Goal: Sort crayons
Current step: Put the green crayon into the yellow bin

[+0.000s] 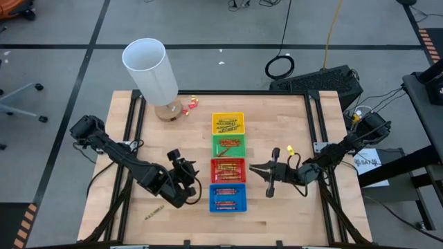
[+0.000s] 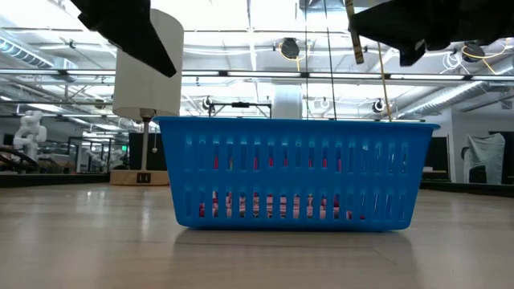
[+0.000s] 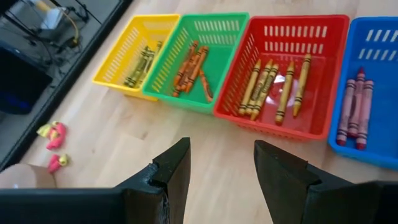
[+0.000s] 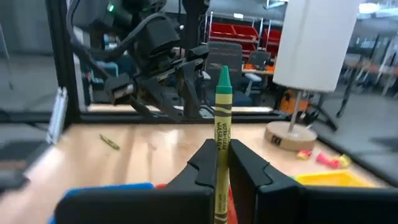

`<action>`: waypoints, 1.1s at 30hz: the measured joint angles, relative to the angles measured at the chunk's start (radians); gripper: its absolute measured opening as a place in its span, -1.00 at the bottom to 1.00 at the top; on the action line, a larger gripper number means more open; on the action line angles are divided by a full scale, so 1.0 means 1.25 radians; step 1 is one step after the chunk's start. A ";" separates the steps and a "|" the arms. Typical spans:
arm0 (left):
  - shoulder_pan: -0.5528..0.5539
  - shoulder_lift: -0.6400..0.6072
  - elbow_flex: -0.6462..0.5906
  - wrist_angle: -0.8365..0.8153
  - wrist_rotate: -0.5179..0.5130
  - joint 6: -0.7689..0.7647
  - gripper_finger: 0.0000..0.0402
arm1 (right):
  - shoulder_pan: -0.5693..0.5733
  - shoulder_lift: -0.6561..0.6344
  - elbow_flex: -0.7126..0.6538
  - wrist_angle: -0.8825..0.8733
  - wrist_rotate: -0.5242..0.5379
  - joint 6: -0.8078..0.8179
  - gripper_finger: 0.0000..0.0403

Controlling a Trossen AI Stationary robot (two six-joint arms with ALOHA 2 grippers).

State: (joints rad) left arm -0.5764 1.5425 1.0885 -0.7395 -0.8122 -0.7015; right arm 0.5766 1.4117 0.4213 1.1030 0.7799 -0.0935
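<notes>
Sorting is nearly complete. Crayons lie grouped in 4 trays: yellow tray (image 1: 228, 124), green tray (image 1: 228, 145), red tray (image 1: 228, 169) and blue tray (image 1: 228, 197).

Remaining:
1. An olive-green crayon (image 4: 221, 143), a thin paper-wrapped stick, stands upright, clamped in the right gripper (image 4: 221, 163) just right of the red tray.
2. A loose crayon (image 1: 154, 211) lies at the near left.

The left gripper (image 3: 216, 163) hovers left of the trays, fingers apart, empty.

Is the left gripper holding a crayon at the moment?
No, the left gripper is open, with only bare table between its fingers.
</notes>
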 joint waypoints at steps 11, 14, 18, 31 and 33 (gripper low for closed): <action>-0.033 0.000 0.000 0.019 0.014 -0.021 -0.14 | -0.002 0.000 0.000 -0.021 0.001 0.224 -0.96; -0.049 0.000 0.000 0.019 0.006 -0.021 -0.14 | -0.032 0.001 0.000 -0.022 0.001 0.235 -0.96; -0.068 0.000 0.000 0.016 -0.012 -0.021 -0.14 | -0.096 0.001 0.000 -0.033 0.000 0.216 -0.96; -0.090 0.000 0.000 -0.020 -0.079 -0.021 -0.14 | -0.398 0.001 0.085 -0.178 -0.207 0.126 -0.96; -0.089 0.000 0.000 -0.035 -0.091 -0.021 -0.14 | -0.442 0.001 0.125 -0.281 -0.251 0.126 -0.96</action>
State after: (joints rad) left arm -0.6879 1.5425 1.0885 -0.7834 -0.9255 -0.7277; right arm 0.0238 1.4124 0.5777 0.7518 0.4660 0.0635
